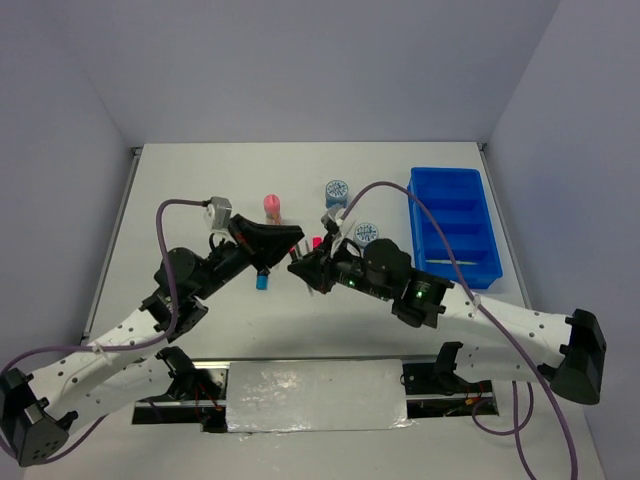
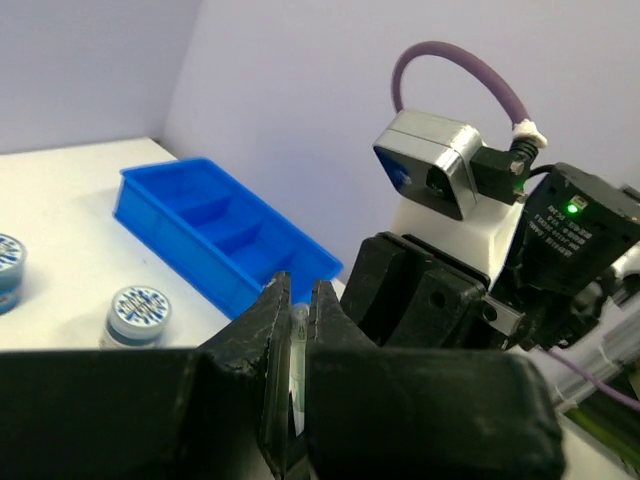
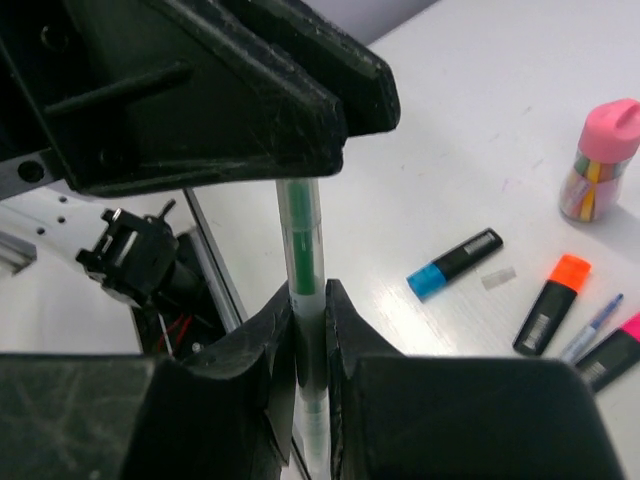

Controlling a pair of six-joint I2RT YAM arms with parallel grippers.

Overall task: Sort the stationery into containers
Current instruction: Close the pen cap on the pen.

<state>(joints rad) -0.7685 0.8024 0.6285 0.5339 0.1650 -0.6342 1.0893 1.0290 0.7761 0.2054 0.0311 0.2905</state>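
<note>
Both grippers are shut on one thin clear pen with a green core (image 3: pixel 303 225), held in the air between them; it also shows in the left wrist view (image 2: pixel 297 335). My left gripper (image 2: pixel 297 292) grips one end and my right gripper (image 3: pixel 308 297) grips it lower down. From above, the left gripper (image 1: pixel 293 240) and the right gripper (image 1: pixel 303 266) meet over the table's middle. The blue tray (image 1: pixel 447 176) stands at the right with a pale pen (image 1: pixel 462 262) inside. Two patterned rolls (image 1: pixel 337 190) (image 1: pixel 366 233) and a pink-topped tube (image 1: pixel 272 206) stand behind the grippers.
On the table below lie a blue-capped highlighter (image 3: pixel 455 263), an orange-capped one (image 3: pixel 548 305), a pink-capped one (image 3: pixel 612 355) and a thin pen (image 3: pixel 592 327). The pink-topped tube (image 3: pixel 598 160) stands beyond them. The tray (image 2: pixel 225 235) and both rolls (image 2: pixel 140 312) (image 2: pixel 5 270) show in the left wrist view.
</note>
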